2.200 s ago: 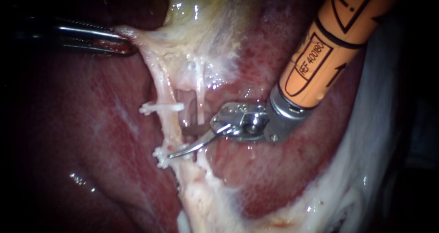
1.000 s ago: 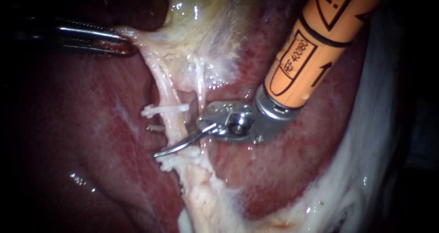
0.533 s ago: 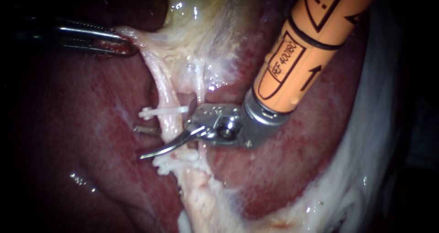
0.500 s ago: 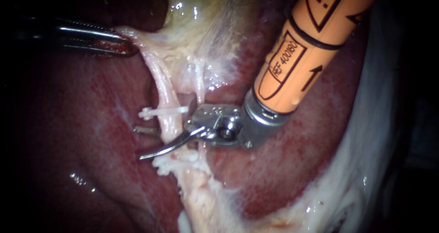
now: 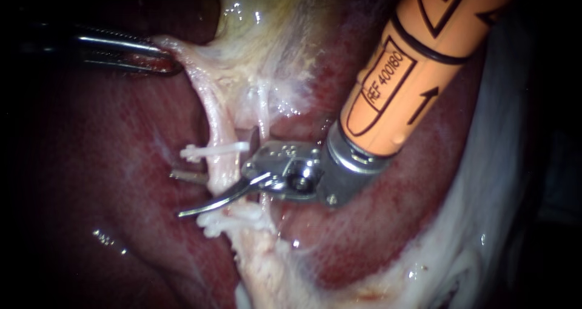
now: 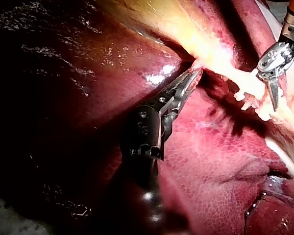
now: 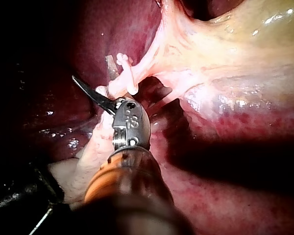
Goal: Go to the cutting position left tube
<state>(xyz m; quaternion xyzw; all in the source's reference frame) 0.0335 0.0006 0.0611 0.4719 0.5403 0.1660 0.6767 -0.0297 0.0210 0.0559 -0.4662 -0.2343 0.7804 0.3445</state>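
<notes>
1. The left instrument (image 5: 160, 60) has its jaws closed tight on the pale skin at the edge of the gallbladder (image 5: 273, 30). It pulls that skin to the side, so the tubes are stretched out and easy to reach.
2. The left tube (image 5: 219, 166) runs down over the red liver (image 5: 109, 163). It has a white upper clip (image 5: 212, 149) and a white lower clip (image 5: 230, 221) on it.
3. The right instrument (image 5: 177, 194) has two thin blades, and they are wide apart. One blade lies in front of the left tube and one behind it, between the two clips. They grip nothing.
4. I think this spot is picked so each cut end has a clip on it.
</notes>
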